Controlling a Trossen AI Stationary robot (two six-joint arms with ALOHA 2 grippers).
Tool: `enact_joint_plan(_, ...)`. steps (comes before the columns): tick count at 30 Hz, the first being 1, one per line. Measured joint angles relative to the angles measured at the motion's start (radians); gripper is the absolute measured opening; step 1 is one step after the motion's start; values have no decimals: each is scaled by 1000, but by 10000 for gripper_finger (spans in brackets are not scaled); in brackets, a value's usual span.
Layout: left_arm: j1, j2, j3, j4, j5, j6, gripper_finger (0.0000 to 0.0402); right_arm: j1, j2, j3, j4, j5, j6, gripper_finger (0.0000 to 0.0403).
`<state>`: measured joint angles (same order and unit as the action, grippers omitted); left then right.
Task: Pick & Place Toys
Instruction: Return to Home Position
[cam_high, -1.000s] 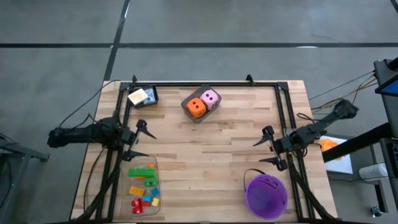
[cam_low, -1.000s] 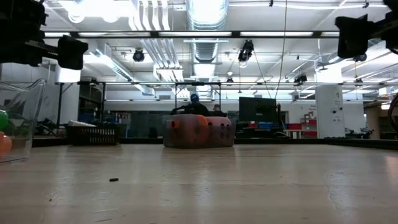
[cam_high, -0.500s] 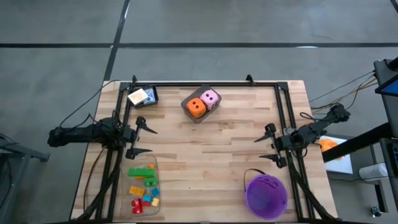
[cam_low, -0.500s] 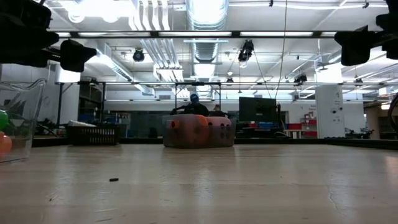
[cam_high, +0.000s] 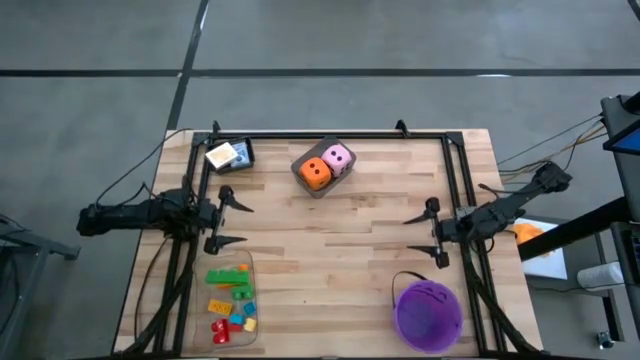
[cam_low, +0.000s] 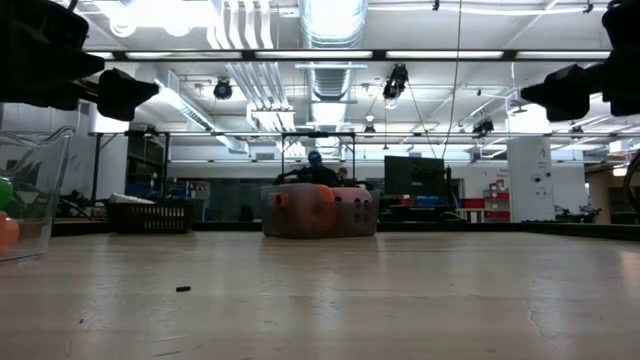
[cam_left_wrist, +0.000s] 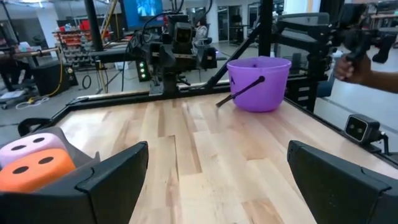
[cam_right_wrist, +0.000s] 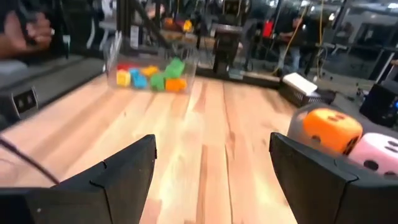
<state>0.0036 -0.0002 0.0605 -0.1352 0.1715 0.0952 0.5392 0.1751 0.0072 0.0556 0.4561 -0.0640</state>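
1. Noted left gripper (cam_high: 244, 225) at 9 o'clock of bench (cam_high: 330, 260), raised off the wood; jaws released, spread wide, holding nothing.
2. Noted right gripper (cam_high: 409, 235) at 3 o'clock, also raised; jaws released and empty.
3. Found orange die (cam_high: 315, 174) and pink die (cam_high: 339, 158) touching, side by side in a small box (cam_high: 318, 192) at 12 o'clock.
4. Found coloured bricks (cam_high: 232, 278) lying in clear tray (cam_high: 254, 300) at 7 o'clock, near left gripper.
5. Found flat tiles (cam_high: 224, 155) in dark bin (cam_high: 246, 152) at 11 o'clock.
6. Recorded purple bucket (cam_high: 428, 310) upright at 5 o'clock, near right gripper.
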Motion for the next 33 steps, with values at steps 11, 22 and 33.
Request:
enact_joint_plan(11,0,0,0,0,0,5,383,0,174,0,0,-3,113,309)
enact_joint_plan(22,0,0,0,0,0,27,383,0,261,-1,143,-3,-81,309)
enact_joint_plan(33,0,2,0,0,0,27,383,-5,178,20,243,-281,-82,309)
